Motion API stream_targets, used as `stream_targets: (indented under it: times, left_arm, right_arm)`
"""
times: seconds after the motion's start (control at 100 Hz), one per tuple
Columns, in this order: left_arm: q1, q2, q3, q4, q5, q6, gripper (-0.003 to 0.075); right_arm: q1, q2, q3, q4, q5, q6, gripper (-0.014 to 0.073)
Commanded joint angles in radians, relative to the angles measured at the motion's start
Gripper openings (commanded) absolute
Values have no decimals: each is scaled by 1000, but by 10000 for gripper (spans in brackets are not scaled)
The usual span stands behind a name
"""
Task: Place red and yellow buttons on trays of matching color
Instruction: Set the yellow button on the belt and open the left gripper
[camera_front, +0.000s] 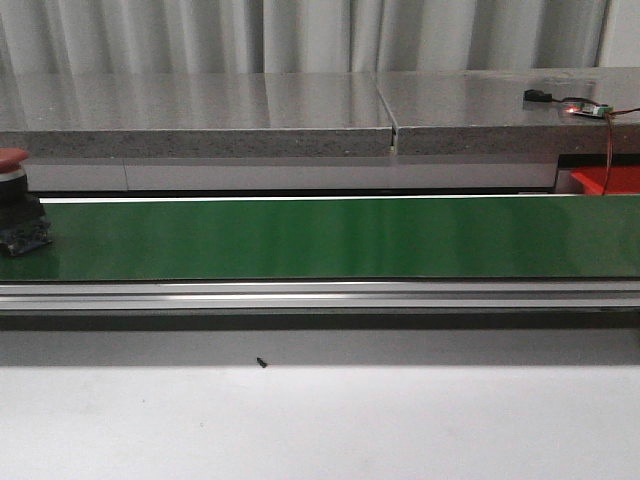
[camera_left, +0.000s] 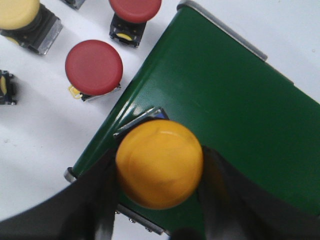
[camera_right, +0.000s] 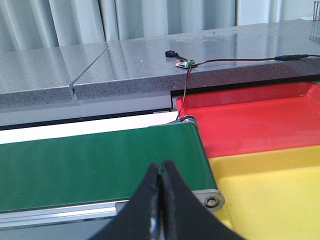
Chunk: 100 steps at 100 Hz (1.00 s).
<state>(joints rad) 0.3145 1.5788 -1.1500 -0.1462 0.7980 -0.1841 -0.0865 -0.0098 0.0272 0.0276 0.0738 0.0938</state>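
Left pincer (camera_left: 160, 200) grips a yellow button (camera_left: 159, 170) by its sides, above the end of the green conveyor belt (camera_left: 235, 100). Beside the belt, on the white bench (camera_left: 40, 150), stand two red buttons (camera_left: 94, 67) and another yellow one (camera_left: 17, 12). Right pincer (camera_right: 161, 200) is fully closed and empty, above the belt's other end, near the red tray (camera_right: 260, 120) and yellow tray (camera_right: 270, 190). One red button (camera_front: 12, 175) rests at the belt's left end in the front view.

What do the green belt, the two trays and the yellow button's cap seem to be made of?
Green belt: smooth rubbery or PVC sheet, soft sheen.
Red tray and yellow tray: likely moulded plastic, glossy with rounded rims.
Yellow button: cap looks like hard plastic, domed with dull highlights.
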Motion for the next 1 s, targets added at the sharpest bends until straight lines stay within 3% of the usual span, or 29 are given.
stream_targets:
  times: [0.0,0.06,0.13,0.33,0.43,0.63,0.84,0.99]
  left_arm:
    - [-8,-33,-31,-25,-24,19,426]
    - [-8,-35,-34,-28,-24,27,522]
    - [-8,-41,-34,-38,-24,37,584]
    - [-24,-127,-34,-42,-23,74,582]
    - [-71,-205,-32,-22,-41,98,477]
    - [-211,-339,-13,48,-56,106,-22]
    - [-351,-437,37,51,-75,221,-19]
    - [-417,-493,74,51,-63,221,-19]
  right_arm:
    - [-6,-20,-14,-4,-82,-4,-67]
    - [-6,-20,-14,-4,-82,-4,-67]
    - [-6,-20,-14,-4,-82,-4,-67]
    - [-6,-20,-14,-4,-82,-4,-67]
    - [-6,-20,-14,-4,-82,-4,-67]
    - [-6,-20,-14,-4,-82,-4,-67]
    - [-6,-20,-14,-4,-82,-4,-67]
    - [-6,-20,-14,-4,-82,-4,-67]
